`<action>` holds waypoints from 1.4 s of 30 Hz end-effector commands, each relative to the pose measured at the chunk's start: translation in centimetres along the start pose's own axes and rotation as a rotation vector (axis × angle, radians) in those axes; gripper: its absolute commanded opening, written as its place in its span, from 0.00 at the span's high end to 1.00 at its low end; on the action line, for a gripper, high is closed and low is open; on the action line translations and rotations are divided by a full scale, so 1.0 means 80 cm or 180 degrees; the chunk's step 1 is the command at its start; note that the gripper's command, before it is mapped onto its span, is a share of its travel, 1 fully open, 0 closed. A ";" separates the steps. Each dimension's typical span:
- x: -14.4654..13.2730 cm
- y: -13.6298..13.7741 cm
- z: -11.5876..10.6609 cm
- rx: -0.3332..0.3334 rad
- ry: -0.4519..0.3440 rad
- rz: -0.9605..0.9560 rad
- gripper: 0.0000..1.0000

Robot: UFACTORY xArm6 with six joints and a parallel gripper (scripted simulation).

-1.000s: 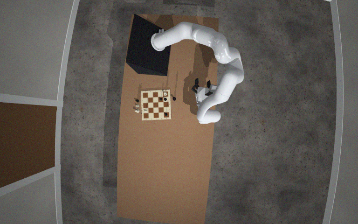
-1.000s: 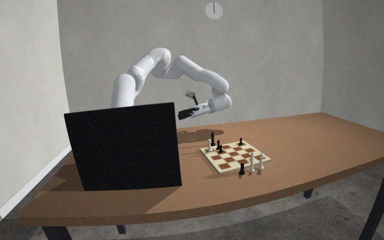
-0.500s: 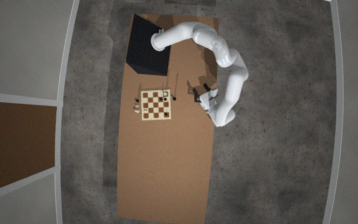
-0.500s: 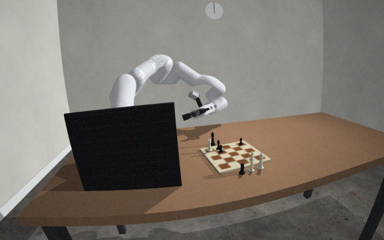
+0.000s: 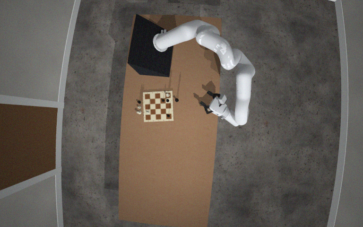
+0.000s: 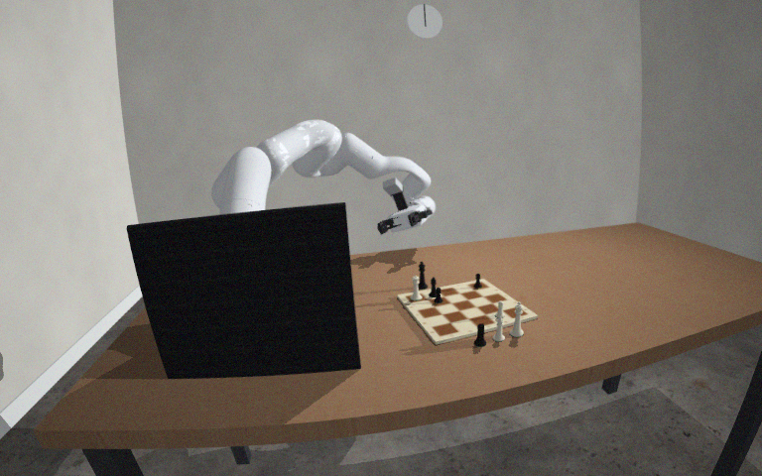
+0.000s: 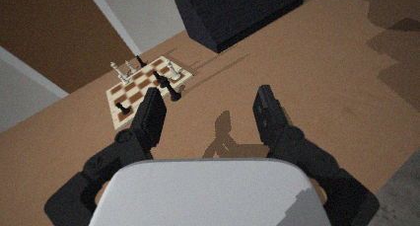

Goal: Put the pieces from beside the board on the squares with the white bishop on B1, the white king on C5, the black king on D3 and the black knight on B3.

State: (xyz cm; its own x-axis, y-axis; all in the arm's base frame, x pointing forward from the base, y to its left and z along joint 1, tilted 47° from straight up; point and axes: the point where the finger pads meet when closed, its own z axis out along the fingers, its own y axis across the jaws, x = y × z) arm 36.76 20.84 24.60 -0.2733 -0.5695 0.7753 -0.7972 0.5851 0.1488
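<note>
My open gripper [image 5: 205, 97] [image 7: 210, 90] is high over the table's edge, away from the board [image 5: 158, 121] [image 6: 427, 330], with nothing between its fingers. The black king [image 5: 177, 100] [image 6: 422, 277] [image 7: 174, 92] stands beside the board on the gripper's side. On the opposite side stand the black knight [image 5: 138, 101] [image 6: 479, 336] [image 7: 141, 61], the white bishop [image 5: 139, 107] [image 6: 498, 332] and the white king [image 5: 138, 112] [image 6: 517, 322]. All four look upright. The edge letters and digits are too small to read.
On the board stand a white piece [image 5: 168, 95] [image 6: 415, 290], two close black pieces [image 5: 163, 100] [image 5: 167, 100], a black pawn [image 5: 168, 115] [image 6: 477, 282] and another white piece [image 5: 147, 111]. A large black block [image 5: 150, 61] [image 6: 243, 295] stands by the arm's base.
</note>
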 end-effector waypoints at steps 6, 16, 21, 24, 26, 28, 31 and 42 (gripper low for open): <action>0.003 -0.023 -0.060 0.0871 0.0033 -0.0143 0.00; 0.015 -0.025 -0.119 0.1520 0.0047 -0.0184 0.00; 0.015 -0.025 -0.121 0.1544 0.0048 -0.0185 0.00; 0.015 -0.025 -0.121 0.1544 0.0048 -0.0185 0.00; 0.015 -0.025 -0.121 0.1544 0.0048 -0.0185 0.00; 0.015 -0.025 -0.121 0.1544 0.0048 -0.0185 0.00; 0.015 -0.025 -0.121 0.1544 0.0048 -0.0185 0.00; 0.015 -0.025 -0.121 0.1544 0.0048 -0.0185 0.00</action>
State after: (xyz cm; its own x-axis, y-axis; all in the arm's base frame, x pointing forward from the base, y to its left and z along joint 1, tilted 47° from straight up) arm 43.22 24.60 31.05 -0.2130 -0.5812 0.7854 -0.9714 0.2123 -0.1063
